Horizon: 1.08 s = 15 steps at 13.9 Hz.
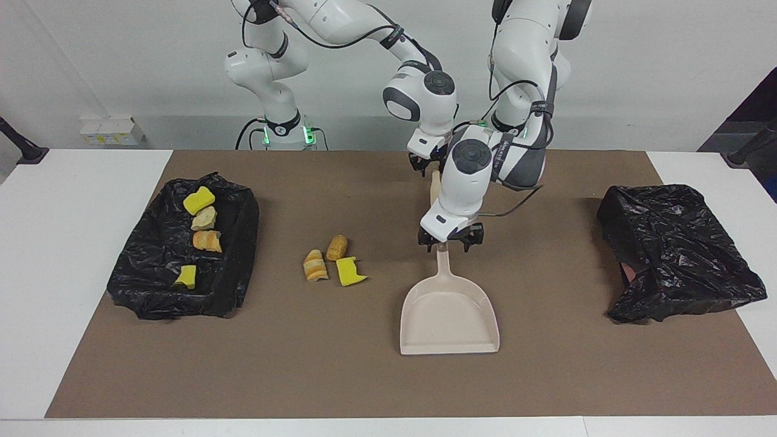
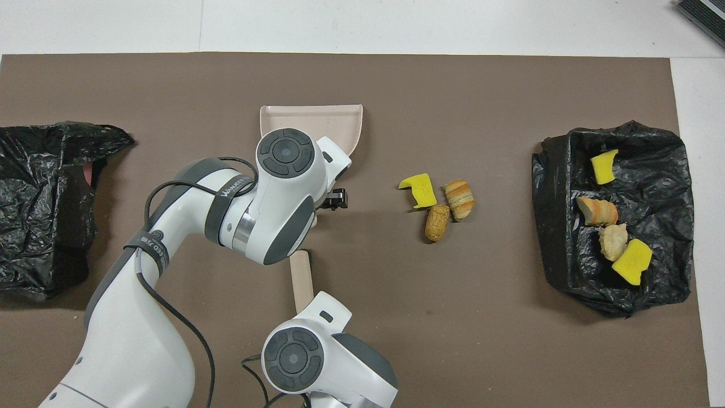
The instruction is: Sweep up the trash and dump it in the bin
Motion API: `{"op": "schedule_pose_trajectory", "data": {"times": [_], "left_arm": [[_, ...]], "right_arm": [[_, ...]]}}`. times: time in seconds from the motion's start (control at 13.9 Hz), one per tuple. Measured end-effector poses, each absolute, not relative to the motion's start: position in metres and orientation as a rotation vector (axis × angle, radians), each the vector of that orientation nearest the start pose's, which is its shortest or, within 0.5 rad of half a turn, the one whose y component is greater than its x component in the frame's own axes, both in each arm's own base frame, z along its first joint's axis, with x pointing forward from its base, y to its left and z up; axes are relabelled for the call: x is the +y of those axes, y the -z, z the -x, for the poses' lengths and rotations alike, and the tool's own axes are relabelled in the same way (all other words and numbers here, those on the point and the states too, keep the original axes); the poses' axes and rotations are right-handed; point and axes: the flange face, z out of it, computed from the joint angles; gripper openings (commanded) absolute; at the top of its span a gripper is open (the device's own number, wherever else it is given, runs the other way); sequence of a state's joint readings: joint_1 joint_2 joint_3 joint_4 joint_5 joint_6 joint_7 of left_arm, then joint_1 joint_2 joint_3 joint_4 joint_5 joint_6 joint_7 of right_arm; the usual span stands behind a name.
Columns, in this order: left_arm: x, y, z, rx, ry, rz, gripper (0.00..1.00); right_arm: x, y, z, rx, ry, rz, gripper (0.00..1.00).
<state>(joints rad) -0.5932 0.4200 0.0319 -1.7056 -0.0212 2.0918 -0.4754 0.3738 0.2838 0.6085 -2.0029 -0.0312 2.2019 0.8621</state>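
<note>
The left arm comes in from its base, elbow bent, wrist angled down, and the left gripper (image 1: 450, 243) sits right at the top end of the dustpan (image 1: 449, 312) handle with its fingers spread wide on either side of it; can't tell whether they actually touch it. The right arm reaches toward the middle of the table and the right gripper (image 1: 433, 165) is pinched tight on the end of the brush handle (image 1: 433, 184), a pale beige stick pointing away from the robots toward the dustpan.

The dustpan is smooth matte beige plastic, a flat scoop with low walls and a slim handle, lying flat on the brown mat (image 1: 340, 376).

The trash: three loose chunks (image 1: 331, 260) sit on the mat beside the dustpan toward the right arm's end, one spongy bright yellow bit and two crusty tan-orange lumps. Four more (image 1: 200, 233) rest in the crinkly, glossy black bag-lined bin (image 1: 145, 291) at that end. Another crumpled black bag (image 1: 680, 255) sits at the left arm's end.
</note>
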Motion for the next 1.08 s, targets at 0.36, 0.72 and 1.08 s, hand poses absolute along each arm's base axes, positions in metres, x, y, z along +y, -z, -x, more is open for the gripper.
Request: {"op": "schedule_pose_trajectory", "data": {"times": [0.36,0.72,1.08], "left_arm": [[-0.354,-0.354,-0.56,0.113,-0.029,3.139,0.0],[-0.349,-0.355,-0.563,0.117,-0.027,3.137,0.0],[-0.31,-0.377,-0.589,0.371,-0.083,3.103,0.0]], "right_arm": [[0.46,-0.362,-0.359,-0.238,-0.277,3.147,0.0],[0.366,-0.425,-0.395,-0.321,-0.423,3.23,0.0],[0.247,-0.452,-0.455,-0.232,-0.38,3.236,0.0]]}}
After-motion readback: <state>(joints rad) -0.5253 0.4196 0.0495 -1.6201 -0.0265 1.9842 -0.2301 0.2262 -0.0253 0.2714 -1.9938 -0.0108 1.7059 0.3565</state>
